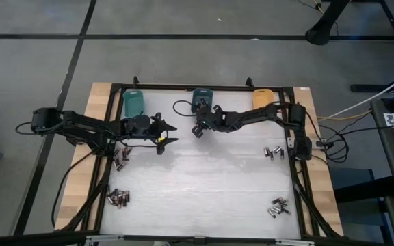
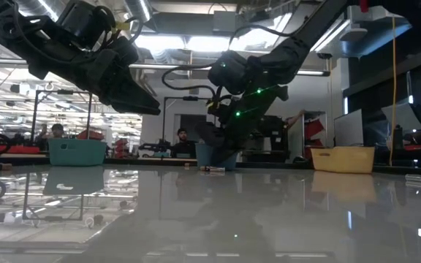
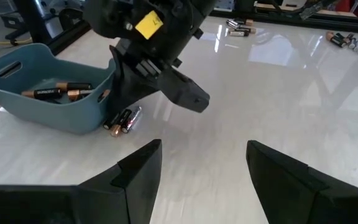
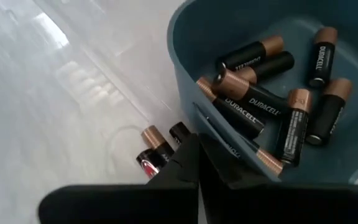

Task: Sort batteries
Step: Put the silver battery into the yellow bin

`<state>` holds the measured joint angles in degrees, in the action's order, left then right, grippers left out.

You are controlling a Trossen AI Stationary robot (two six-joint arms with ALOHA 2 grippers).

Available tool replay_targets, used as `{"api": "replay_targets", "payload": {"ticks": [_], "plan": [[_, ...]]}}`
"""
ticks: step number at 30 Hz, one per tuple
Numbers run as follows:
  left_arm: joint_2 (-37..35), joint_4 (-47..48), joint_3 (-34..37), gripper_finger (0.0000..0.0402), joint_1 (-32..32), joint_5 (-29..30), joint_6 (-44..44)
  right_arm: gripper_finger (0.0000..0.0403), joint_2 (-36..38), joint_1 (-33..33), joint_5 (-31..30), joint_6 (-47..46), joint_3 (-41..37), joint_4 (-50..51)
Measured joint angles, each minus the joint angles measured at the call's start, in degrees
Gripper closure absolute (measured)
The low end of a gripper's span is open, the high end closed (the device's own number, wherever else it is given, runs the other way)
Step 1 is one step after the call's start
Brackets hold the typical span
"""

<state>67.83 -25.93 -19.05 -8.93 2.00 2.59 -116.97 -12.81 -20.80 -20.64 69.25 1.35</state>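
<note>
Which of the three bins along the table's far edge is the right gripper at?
The middle blue bin. The right gripper, shut, sits just in front of it, with batteries already inside; the teal bin and orange bin stand off to either side.

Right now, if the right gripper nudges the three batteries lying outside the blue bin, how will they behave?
The three batteries are smooth cylinders lying on their sides on a glossy table, so they will probably roll or skid rather than stay put. They rest close against the blue bin, which may stop them. The shut right gripper offers only a narrow tip, so a push could glance off.
</note>
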Motion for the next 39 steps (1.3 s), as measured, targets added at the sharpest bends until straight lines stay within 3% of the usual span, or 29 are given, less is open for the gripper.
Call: {"api": "replay_targets", "payload": {"ticks": [9,17,25,29,34,36,39], "plan": [[0.0,0.0,0.0,0.0178,0.0,0.0,0.0,0.0403,-0.3,-0.2,3.5,-1.5,0.1,0.8],[0.0,0.0,0.0,0.0178,0.0,0.0,0.0,0.0403,-0.3,3.6,6.7,-2.1,0.8,2.8],[0.0,0.2,0.0,0.0178,0.0,0.0,-0.2,0.0403,4.4,9.3,2.7,-1.8,3.8,11.3],[0.0,1.2,0.0,0.0178,0.0,0.0,-0.4,0.0403,9.4,14.4,20.3,-2.5,3.9,24.5],[0.0,1.6,0.0,0.0178,0.0,0.0,-2.7,0.0403,12.9,26.6,29.8,-15.2,3.8,44.6],[0.0,0.7,0.0,0.0178,0.0,0.0,-3.0,0.0403,13.0,31.3,29.8,-21.2,3.4,47.4],[0.0,-0.4,0.0,0.0178,0.0,0.0,-3.4,0.0403,13.0,36.3,25.2,-26.4,-0.2,42.4]]}}
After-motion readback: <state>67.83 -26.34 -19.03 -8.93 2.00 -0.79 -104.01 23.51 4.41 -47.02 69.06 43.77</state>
